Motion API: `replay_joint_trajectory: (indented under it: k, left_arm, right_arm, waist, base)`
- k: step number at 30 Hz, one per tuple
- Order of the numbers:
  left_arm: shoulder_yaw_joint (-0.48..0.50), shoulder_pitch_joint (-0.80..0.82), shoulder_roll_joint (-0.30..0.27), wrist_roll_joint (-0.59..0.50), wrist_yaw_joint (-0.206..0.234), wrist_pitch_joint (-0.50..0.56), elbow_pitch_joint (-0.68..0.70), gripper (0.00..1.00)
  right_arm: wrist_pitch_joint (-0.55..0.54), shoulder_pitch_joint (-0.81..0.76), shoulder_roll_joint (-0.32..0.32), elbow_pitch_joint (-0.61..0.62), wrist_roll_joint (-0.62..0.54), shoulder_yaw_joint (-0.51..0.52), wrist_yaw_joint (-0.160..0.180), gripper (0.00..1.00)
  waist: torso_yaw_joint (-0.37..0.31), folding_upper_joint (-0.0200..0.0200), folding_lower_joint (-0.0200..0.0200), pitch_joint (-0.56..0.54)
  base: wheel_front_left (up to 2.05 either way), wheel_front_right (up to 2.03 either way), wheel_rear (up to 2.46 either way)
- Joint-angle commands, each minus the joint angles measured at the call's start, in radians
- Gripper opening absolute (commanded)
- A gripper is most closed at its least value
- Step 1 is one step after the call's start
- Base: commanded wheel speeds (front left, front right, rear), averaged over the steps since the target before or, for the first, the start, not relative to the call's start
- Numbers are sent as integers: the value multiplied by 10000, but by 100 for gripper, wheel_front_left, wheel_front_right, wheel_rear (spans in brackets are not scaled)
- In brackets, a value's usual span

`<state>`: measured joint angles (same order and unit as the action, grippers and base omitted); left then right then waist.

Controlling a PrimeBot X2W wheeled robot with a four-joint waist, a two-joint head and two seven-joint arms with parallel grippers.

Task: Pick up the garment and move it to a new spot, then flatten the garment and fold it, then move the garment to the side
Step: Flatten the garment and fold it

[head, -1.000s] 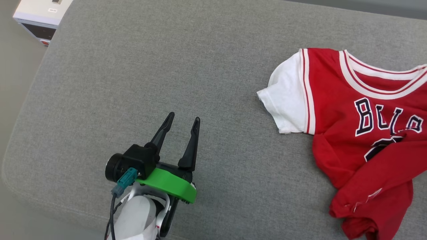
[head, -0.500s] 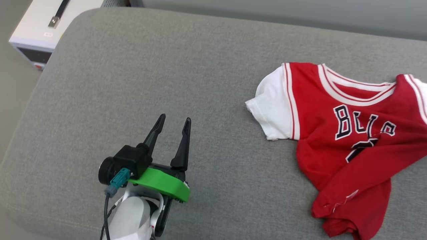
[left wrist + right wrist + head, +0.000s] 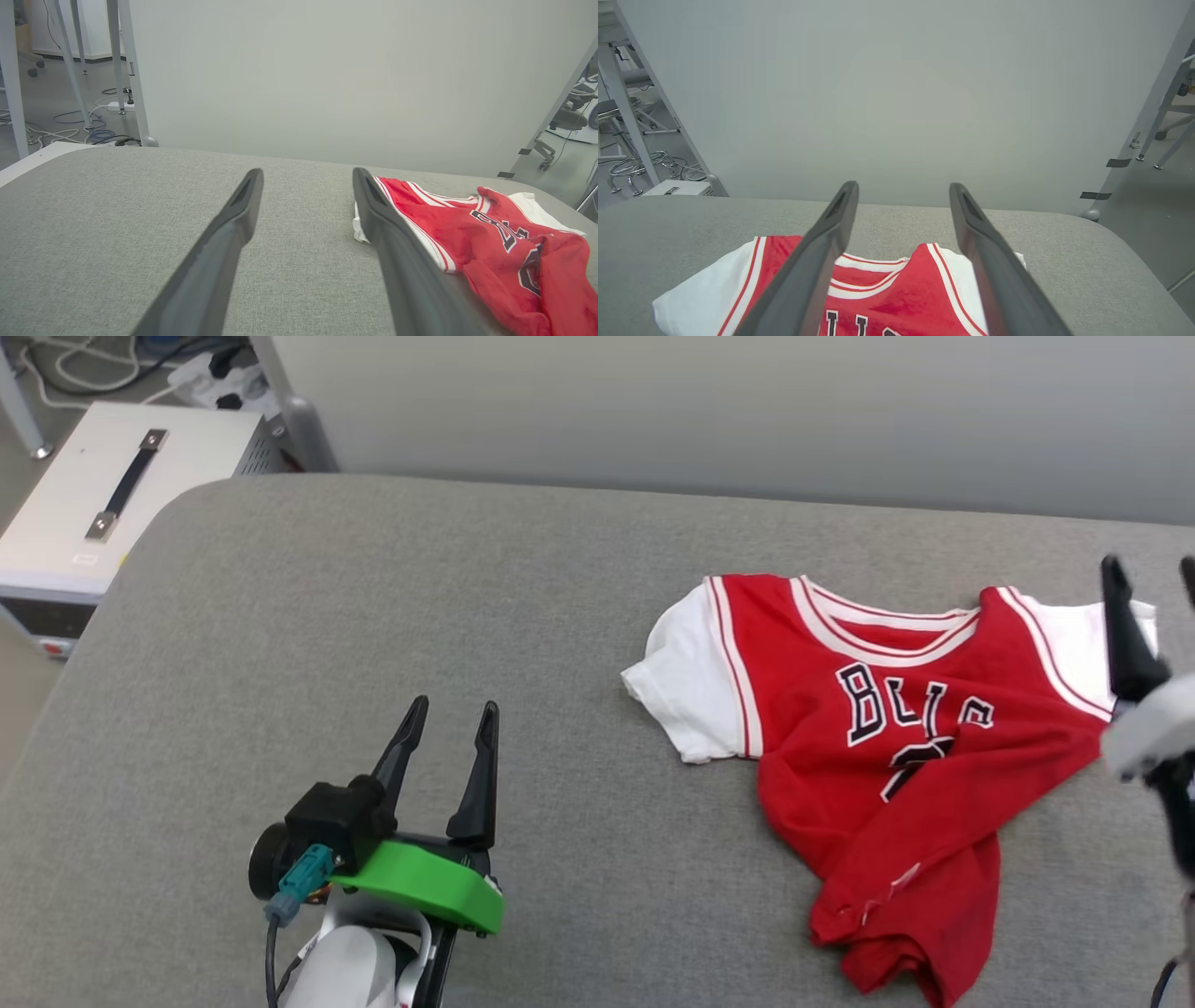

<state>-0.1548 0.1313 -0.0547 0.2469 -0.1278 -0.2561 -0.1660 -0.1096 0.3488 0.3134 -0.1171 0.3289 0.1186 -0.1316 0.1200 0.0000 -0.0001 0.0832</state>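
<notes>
A pale grey wall [image 3: 700, 411] fills the background behind a wide worktop [image 3: 373, 616] padded in grey woven fabric with rounded corners.

The garment [image 3: 812, 784], a small red jersey T-shirt with white short sleeves and red-and-white striped trim, lies front up on the right part of the worktop. Its collar points toward the wall. The sleeve nearer the middle of the worktop is spread flat. The black-and-white chest lettering is creased, so only some letters read clearly. The lower half is rumpled, drawn in diagonally and bunched toward the near edge.

Off the worktop's far left corner stands a white box [image 3: 177, 495] with a black handle on its lid.

The left gripper [image 3: 454, 705], mounted on a bright green bracket, sits at the lower left over bare fabric, well apart from the garment. Its two dark fingers are spread and hold nothing.

The right gripper [image 3: 903, 186] is at the right edge of the head view, over the garment's far white sleeve. Its wrist view shows the fingers parted above the collar and shoulders, with nothing gripped between them. The fingertips are well above the cloth, not touching it.

Loose cables [image 3: 93, 364] lie on the floor beyond the box.
</notes>
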Motion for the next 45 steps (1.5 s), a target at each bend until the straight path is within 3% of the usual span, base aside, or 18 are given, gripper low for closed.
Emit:
replay_joint_trajectory:
  k: [1, 8, 15, 25, 31, 37, 42, 45]
  left_arm:
    - [21, -172, 36, 118, -28, -57, 41, 100]
    - [79, -487, 39, 299, -29, -57, 74, 100]
    - [404, -729, 42, 480, -29, -57, 407, 100]
    - [100, -649, 31, 522, -29, -57, 158, 100]
    - [-409, 186, -123, 781, -29, 126, -424, 100]
    - [-830, 2349, -198, 1184, -24, 2412, -1347, 100]
    - [-1205, 4013, -182, 1743, 31, 6150, -2523, 100]
    - [-1300, 4843, -333, 1674, 245, 7345, -3037, 100]
  right_arm:
    - [383, -540, -191, 290, 9, -19, 9, 100]
    - [2118, -2459, -1219, 1481, -126, -50, 9, 100]
    - [3128, -3340, -1986, 1738, -292, -141, 9, 100]
    - [3304, -3401, -2177, 1653, -398, -377, 9, 100]
    - [3227, -3295, -2157, 1940, -528, -319, 9, 100]
    - [3062, -3243, -2120, 2153, -726, -407, 9, 100]
    - [2933, -3033, -2087, 2333, -793, -538, 9, 100]
    - [2913, -2871, -2102, 2410, -799, -710, 9, 100]
  waist:
    - [-348, 0, 1, -322]
    - [-662, 0, 1, -366]
    - [-823, 0, 1, -334]
    - [-987, 0, 1, -231]
    - [-1117, 0, 1, 126]
    - [-1273, 0, 1, 664]
    - [-1489, 0, 1, 1141]
    - [-1721, 0, 1, 1431]
  base:
    - [0, 0, 0]
    - [0, 0, 0]
    - [0, 0, 0]
    - [0, 0, 0]
    - [0, 0, 0]
    - [0, 0, 0]
    - [0, 0, 0]
    - [0, 0, 0]
